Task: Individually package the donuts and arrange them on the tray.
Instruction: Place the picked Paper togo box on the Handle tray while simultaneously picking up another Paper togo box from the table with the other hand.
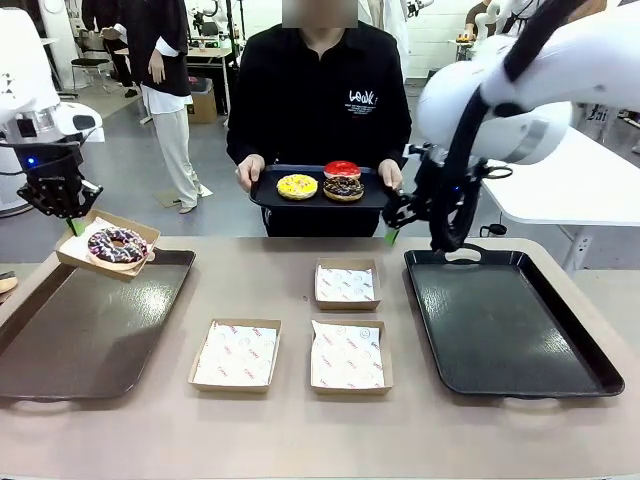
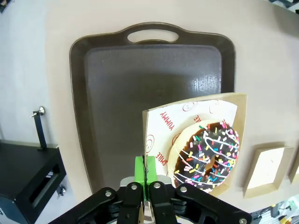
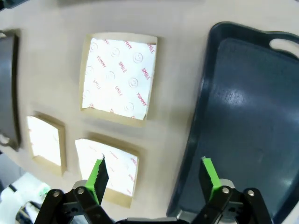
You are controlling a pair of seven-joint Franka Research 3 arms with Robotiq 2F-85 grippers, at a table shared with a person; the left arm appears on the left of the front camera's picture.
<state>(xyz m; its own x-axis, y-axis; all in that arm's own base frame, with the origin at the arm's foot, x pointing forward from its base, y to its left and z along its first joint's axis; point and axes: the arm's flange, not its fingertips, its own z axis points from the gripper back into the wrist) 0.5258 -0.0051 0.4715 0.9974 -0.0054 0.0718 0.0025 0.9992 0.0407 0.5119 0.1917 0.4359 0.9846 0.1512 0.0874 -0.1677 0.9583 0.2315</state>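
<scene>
Left hand (image 2: 145, 169) pinched closed, right hand (image 3: 154, 173) spread wide.

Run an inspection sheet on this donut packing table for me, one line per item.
surface: beige table; brown tray on the left, black tray on the right.
job's things: sprinkled donut in a box; yellow donut, red donut and chocolate donut on a small tray; three unfilled paper-lined boxes mid-table.
clutter: cropped item at the left edge, unidentifiable.
grippers: left gripper shut on the box's edge, over the brown tray's far corner; right gripper open above the table.
cables: black cable along the right arm.
surroundings: person holding the small tray; others stand behind.
</scene>
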